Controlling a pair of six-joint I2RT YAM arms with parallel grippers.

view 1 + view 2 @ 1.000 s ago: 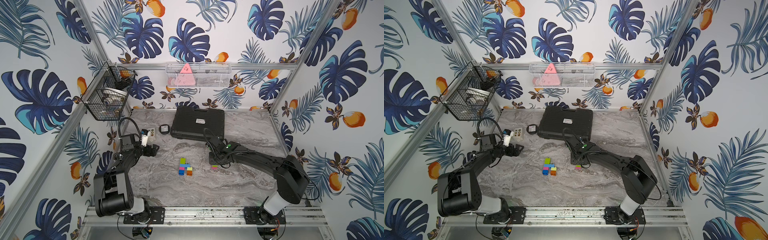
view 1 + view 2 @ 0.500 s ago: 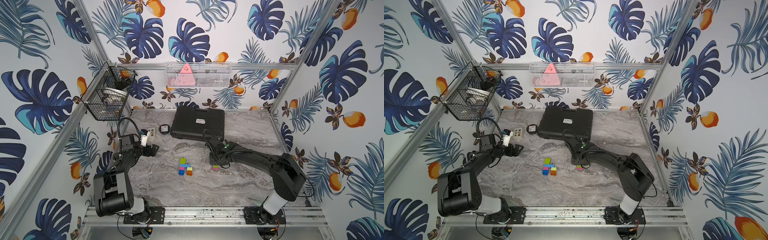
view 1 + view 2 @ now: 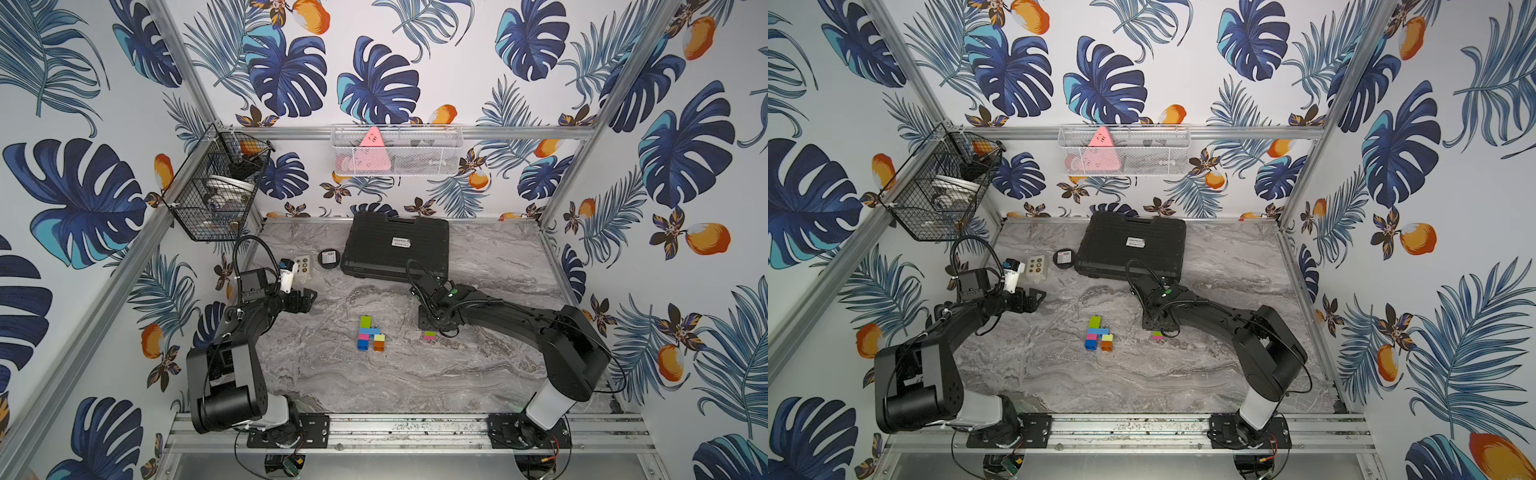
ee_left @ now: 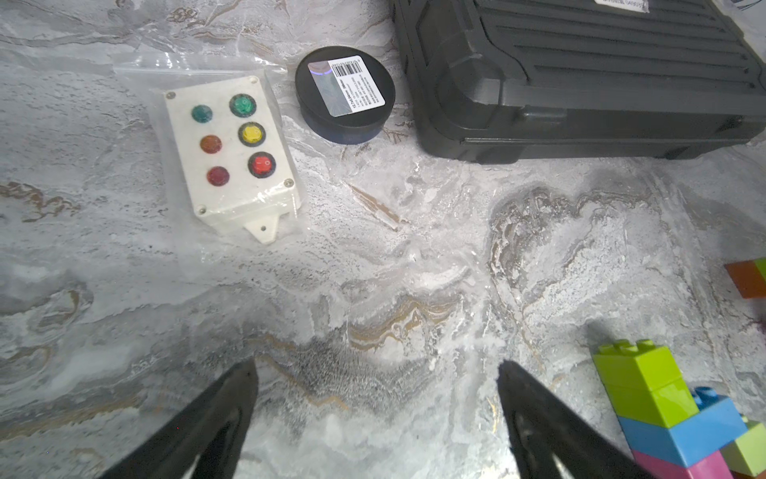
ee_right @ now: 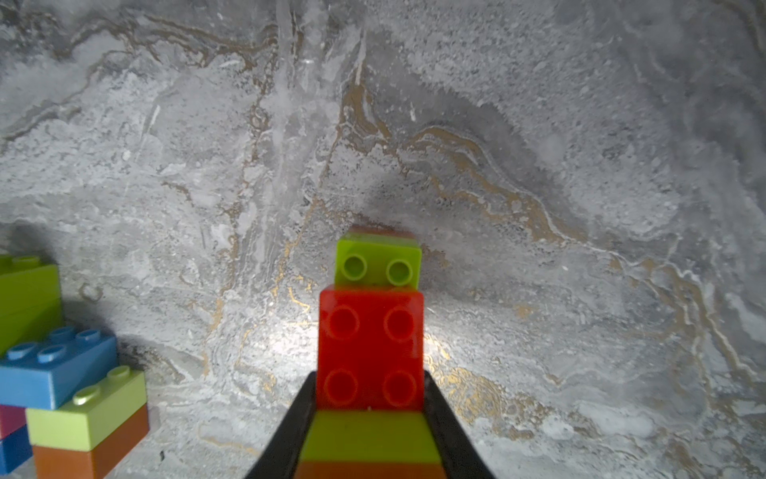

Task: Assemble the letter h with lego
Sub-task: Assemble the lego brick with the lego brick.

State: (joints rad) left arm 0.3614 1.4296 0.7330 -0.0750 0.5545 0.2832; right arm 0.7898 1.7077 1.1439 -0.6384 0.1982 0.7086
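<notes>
My right pincer [image 5: 370, 379] is clamped on a short brick stack [image 5: 371, 331], red with lime green at its tip. It is held low over the desk [image 3: 478, 374], to the right of the built lego cluster [image 3: 368, 332] at mid-desk and apart from it. I cannot tell whether the stack touches the surface. My left pincer [image 4: 375, 369] gapes wide with nothing in it, at the left, near the white button box [image 4: 230, 149].
</notes>
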